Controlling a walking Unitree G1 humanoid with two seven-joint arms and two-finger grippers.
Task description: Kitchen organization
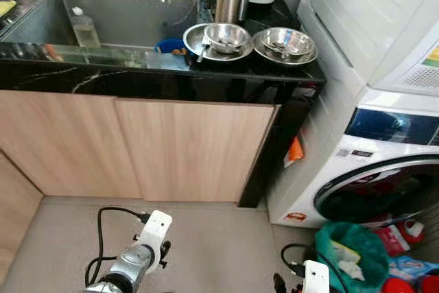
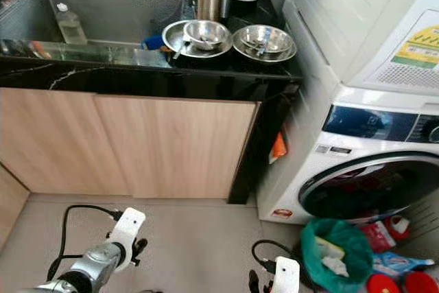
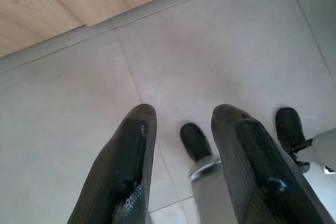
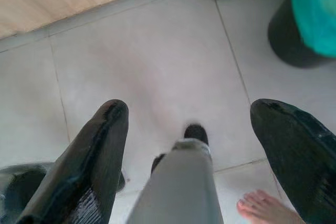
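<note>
The round steel bowls (image 1: 285, 42) stand on the black stone counter (image 1: 171, 77), at about one o'clock from the robot. Both arms hang low over the floor: left gripper (image 3: 181, 156) slightly spread, right gripper (image 4: 202, 150) wide apart, both empty. The right arm seems nearer.
</note>
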